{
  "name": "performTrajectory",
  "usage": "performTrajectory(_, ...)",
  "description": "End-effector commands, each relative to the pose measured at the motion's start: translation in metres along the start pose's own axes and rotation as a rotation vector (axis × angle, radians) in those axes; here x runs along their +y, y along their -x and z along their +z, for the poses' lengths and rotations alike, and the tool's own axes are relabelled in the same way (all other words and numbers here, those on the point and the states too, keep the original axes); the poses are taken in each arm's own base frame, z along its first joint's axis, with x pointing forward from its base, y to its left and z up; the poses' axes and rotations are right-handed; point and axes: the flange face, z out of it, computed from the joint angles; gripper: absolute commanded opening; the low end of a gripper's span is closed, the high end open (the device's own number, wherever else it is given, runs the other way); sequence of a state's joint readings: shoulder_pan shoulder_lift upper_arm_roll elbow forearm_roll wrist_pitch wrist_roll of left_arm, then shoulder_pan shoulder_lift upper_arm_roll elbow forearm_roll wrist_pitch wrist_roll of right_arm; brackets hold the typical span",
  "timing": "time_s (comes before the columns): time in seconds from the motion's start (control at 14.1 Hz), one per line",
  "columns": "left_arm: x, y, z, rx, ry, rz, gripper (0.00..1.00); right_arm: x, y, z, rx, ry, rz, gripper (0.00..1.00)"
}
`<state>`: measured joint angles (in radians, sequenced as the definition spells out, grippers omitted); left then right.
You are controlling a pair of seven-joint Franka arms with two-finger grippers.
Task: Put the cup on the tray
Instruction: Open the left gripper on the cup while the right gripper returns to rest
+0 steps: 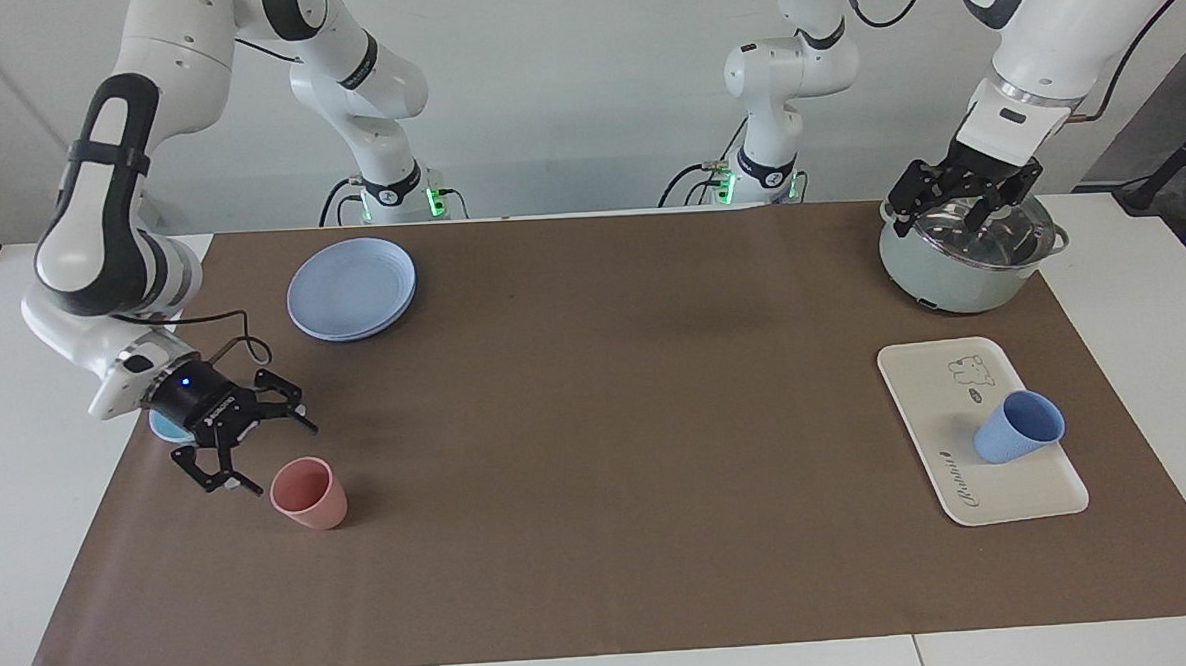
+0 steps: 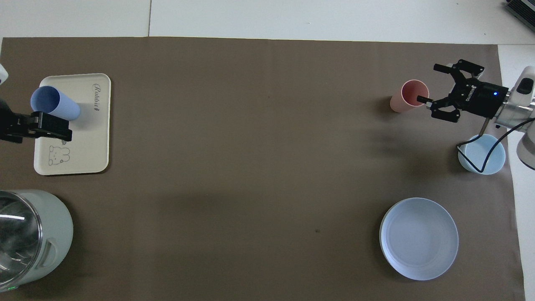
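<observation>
The periwinkle-blue cup (image 1: 1020, 427) stands on the cream-white tray (image 1: 924, 389), which lies toward the left arm's end of the table; cup (image 2: 54, 103) and tray (image 2: 90, 138) also show in the overhead view. My left gripper (image 1: 960, 215) is open and empty, high above the tray, apart from the cup. My right gripper (image 1: 273, 455) is open and empty, well above the mat close beside the salmon-pink tumbler (image 1: 308, 494) at the right arm's end. In the overhead view this gripper (image 2: 430, 82) has one fingertip overlapping the tumbler's (image 2: 411, 95) rim.
A pale-green pot with a glass lid (image 1: 970, 256) stands nearer to the robots than the tray. A stack of round blue plates (image 1: 351, 288) and a light-blue bowl (image 1: 162, 427) sit at the right arm's end. A brown mat (image 1: 597, 423) covers the table.
</observation>
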<state>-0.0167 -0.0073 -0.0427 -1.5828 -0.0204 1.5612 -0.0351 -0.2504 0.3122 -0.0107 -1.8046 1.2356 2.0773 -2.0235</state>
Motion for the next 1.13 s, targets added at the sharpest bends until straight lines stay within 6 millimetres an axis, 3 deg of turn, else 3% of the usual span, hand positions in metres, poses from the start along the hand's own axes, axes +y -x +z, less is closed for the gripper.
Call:
performTrajectory(0.0, -0.005, -0.004, 0.012, -0.003, -0.019, -0.002, 1.00, -0.012, -0.043, -0.031, -0.157, 0.003, 0.029, 1.00)
performTrajectory(0.21, -0.004, -0.001, 0.018, -0.034, -0.024, 0.001, 1.00, -0.021, -0.073, -0.050, -0.316, 0.005, 0.022, 1.00)
performTrajectory(0.35, 0.002, 0.000, 0.019, -0.046, -0.024, 0.007, 1.00, -0.036, -0.104, -0.053, -0.450, 0.026, 0.071, 1.00)
performTrajectory(0.57, -0.001, -0.004, 0.017, -0.016, -0.022, 0.008, 1.00, -0.063, -0.143, -0.036, -0.613, 0.098, 0.203, 1.00)
performTrajectory(0.71, -0.003, -0.007, 0.017, 0.006, -0.021, 0.009, 0.96, -0.084, -0.168, -0.011, -0.666, 0.136, 0.275, 1.00)
performTrajectory(0.85, -0.004, -0.009, 0.016, 0.022, -0.021, 0.009, 0.94, -0.100, -0.188, 0.000, -0.705, 0.213, 0.409, 1.00)
performTrajectory(1.06, -0.003, -0.019, 0.016, 0.090, -0.016, -0.002, 0.95, -0.106, -0.234, -0.018, -0.775, 0.352, 0.657, 1.00)
